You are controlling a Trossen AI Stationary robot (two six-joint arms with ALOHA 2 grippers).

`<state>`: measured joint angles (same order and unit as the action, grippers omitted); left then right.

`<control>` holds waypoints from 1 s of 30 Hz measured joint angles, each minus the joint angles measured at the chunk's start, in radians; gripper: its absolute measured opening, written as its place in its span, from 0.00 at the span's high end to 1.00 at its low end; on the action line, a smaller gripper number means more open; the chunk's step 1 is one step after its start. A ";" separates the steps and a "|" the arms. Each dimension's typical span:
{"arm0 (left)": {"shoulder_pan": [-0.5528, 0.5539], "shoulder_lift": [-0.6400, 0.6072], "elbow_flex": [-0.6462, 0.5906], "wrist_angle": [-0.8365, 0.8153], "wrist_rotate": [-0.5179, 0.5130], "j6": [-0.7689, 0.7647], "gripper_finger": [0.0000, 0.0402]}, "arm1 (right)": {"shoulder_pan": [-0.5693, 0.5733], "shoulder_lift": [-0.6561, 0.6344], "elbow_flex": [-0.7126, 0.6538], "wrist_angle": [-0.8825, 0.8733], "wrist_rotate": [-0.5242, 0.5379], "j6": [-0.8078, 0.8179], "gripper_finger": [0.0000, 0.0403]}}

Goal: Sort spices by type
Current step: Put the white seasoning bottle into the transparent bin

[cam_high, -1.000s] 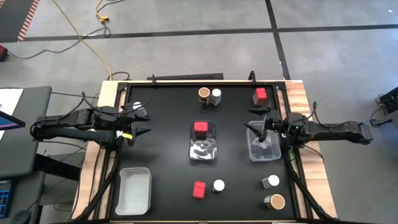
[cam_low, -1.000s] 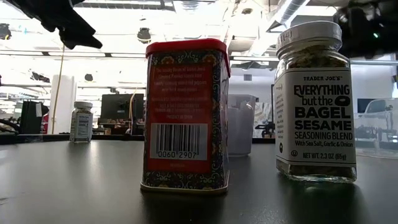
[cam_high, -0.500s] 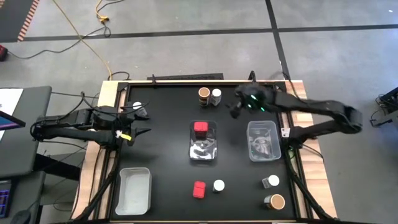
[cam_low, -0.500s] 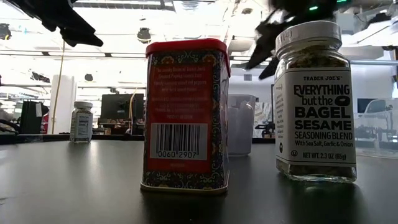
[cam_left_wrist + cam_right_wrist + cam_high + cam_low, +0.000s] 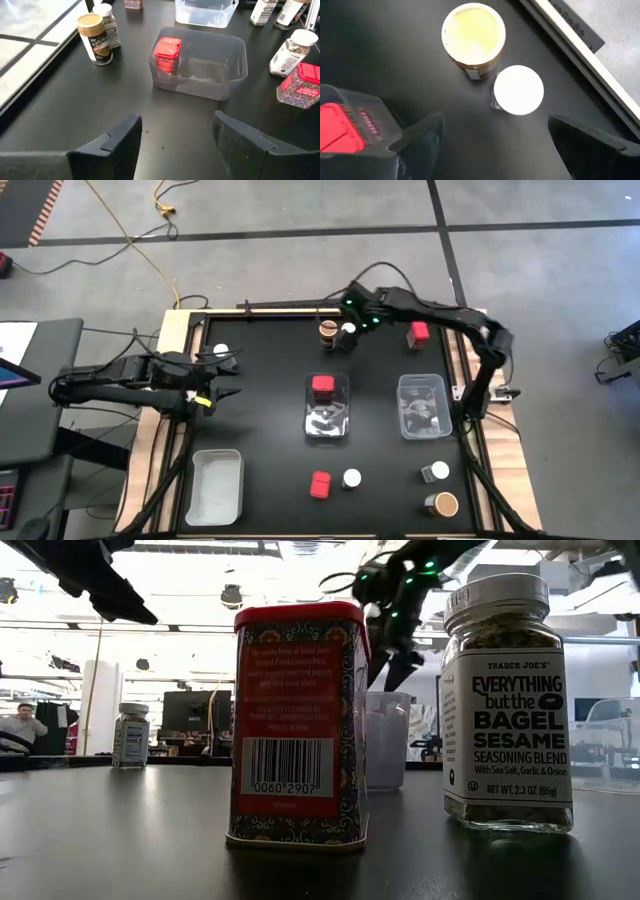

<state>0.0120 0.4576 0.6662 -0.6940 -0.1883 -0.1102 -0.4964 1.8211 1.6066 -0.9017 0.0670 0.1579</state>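
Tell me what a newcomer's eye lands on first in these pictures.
First, the right arm stretched across the table's far side, its open right gripper hovering above the tan-lidded jar and the white-lidded jar standing side by side. Next, the red tin in the clear middle bin. The left gripper waits open at the table's left edge.

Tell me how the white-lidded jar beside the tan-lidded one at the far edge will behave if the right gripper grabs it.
The white-lidded jar looks rigid, so it should hold shape. It stands touching or nearly touching the tan-lidded jar, so a finger may nudge that neighbour. The open right gripper hovers above; a round body could twist if gripped off-centre.
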 joint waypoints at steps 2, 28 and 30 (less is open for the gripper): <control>0.000 -0.001 0.000 0.002 0.000 0.001 0.43 | -0.006 0.053 0.058 -0.050 -0.001 -0.009 0.05; 0.000 0.000 0.000 0.003 -0.001 0.002 0.43 | -0.080 0.277 0.187 -0.109 -0.068 -0.139 0.13; 0.000 0.000 0.000 0.003 -0.001 0.001 0.43 | -0.080 0.279 0.186 -0.111 -0.069 -0.137 0.16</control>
<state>0.0120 0.4576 0.6662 -0.6908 -0.1889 -0.1092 -0.5762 2.1002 1.7928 -1.0127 -0.0021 0.0211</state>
